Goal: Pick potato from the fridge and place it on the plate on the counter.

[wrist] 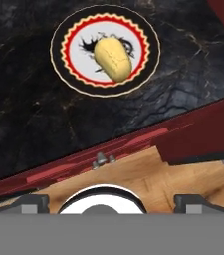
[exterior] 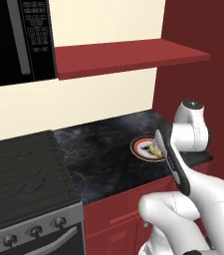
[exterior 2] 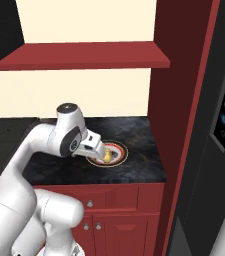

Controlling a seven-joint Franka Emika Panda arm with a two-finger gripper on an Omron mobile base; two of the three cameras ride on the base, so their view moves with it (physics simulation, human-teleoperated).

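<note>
Potato (wrist: 113,60) lies on the plate (wrist: 66,62), over its black centre mark, well ahead of the fingers (wrist: 30,203) and apart from them. Those two dark tips stand spread wide with nothing between them, the gripper (wrist: 111,205) empty. Plate and potato rest on the counter (wrist: 29,119), near its front edge. Between the fingers and the plate run the red cabinet front (wrist: 133,144) and a small knob (wrist: 102,159).

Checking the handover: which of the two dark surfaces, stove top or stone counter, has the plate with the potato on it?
The marbled stone counter over the red cabinets, right of the stove. The plate sits there with the potato on it; the stove carries only its grates.
</note>
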